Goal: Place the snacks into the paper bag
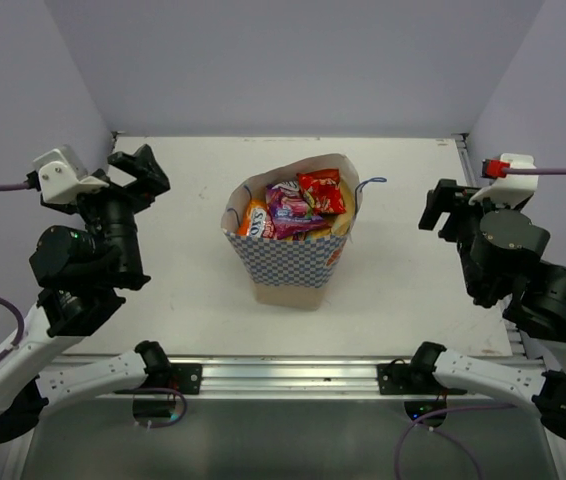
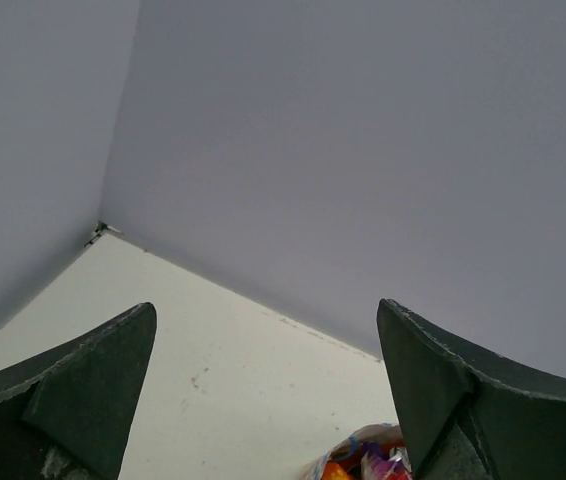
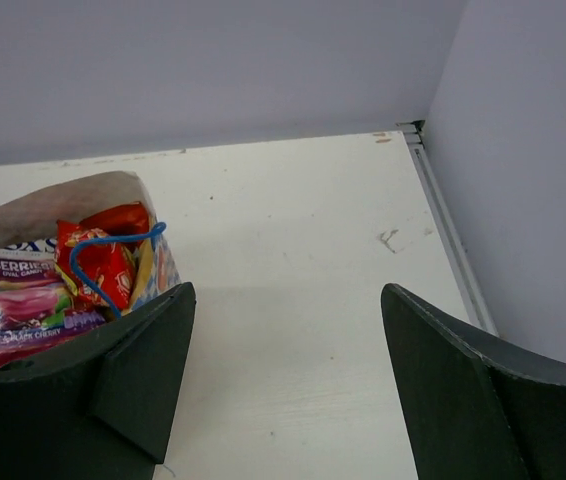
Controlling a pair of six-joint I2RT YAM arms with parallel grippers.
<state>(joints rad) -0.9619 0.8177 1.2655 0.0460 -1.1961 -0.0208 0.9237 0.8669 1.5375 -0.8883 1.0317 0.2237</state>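
Left gripper (image 1: 141,165) and right gripper (image 1: 443,210), seen from above, stand wide and empty near the table's left and right edges. Mid-table between them, the paper bag (image 1: 288,265) is upright, with the snacks (image 1: 298,205) filling its mouth. Bare table (image 1: 183,260) surrounds it.

Left wrist view: jaws spread, facing the far left corner, bag top at the bottom of the view.

Right wrist view: jaws spread, bag at left, blue handle (image 3: 113,250) draped over the snacks, open surface toward the far right corner.
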